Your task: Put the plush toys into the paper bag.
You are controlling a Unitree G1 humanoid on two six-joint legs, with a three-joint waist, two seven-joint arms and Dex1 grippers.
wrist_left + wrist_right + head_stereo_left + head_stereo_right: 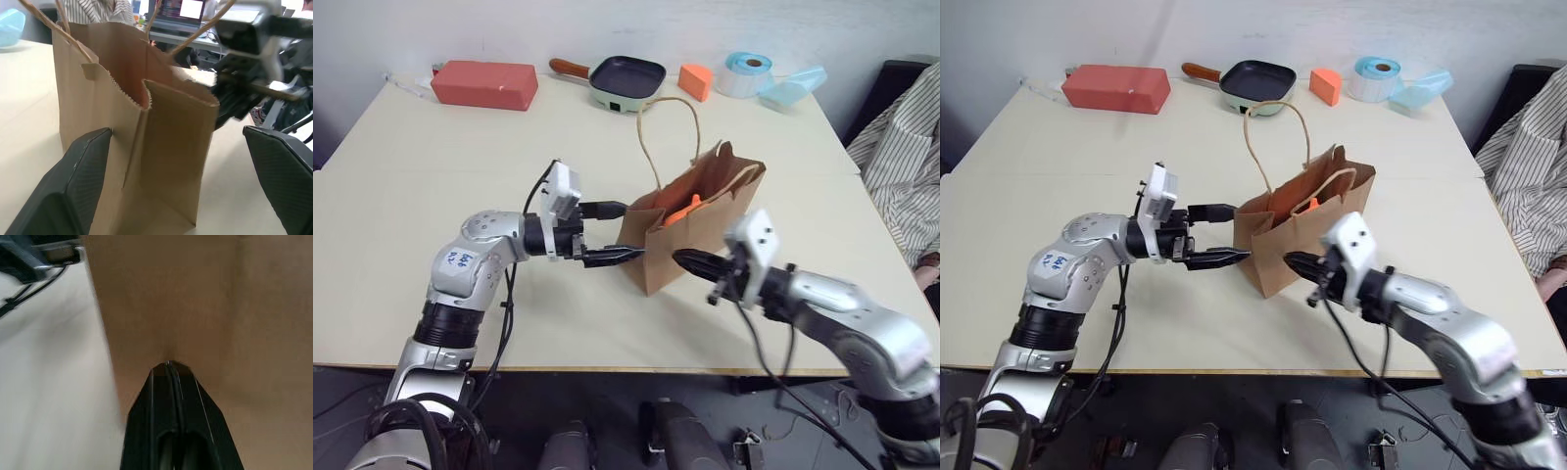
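From the head camera, the bag [690, 227] stands upright near the middle of the table [411, 186], mouth open, one cord handle arching high above it. The left gripper [614, 233] reaches in level from the left, its fingers spread wide, one above the other beside the bag's narrow side panel at its left corner. The right gripper [688, 259] comes from the right with its fingers pressed together, tips against the bag's front face well above the table. An orange toy [685, 210] shows inside the open mouth, just below the rim. In the left wrist view, the bag [142, 132] sits between the two wide-set fingers [68, 186], its creased corner and serrated top edge facing the camera; the paper is plain brown. In the right wrist view, the closed fingers [168, 396] end right at the brown paper wall [205, 308].
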